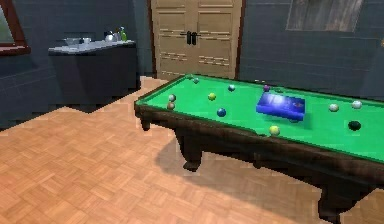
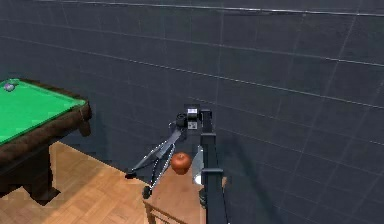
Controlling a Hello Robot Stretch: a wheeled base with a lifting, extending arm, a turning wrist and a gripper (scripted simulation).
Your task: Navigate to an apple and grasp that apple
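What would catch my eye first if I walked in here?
The bright green pool table, scattered with balls and a blue box, stands at the forward view's right. In the arm side view, a round reddish apple shows by the arm's jaws against a dark wall.

Open parquet floor [image 1: 80, 170] spreads across the forward view's left and foreground. The pool table [image 1: 310, 135] blocks the right; a dark bench [image 1: 95, 72] stands back left, closed double doors [image 1: 197, 40] behind. In the arm side view, a dark wall [image 2: 290, 90] rises behind the hand [image 2: 138, 184], with bare floor to its left.
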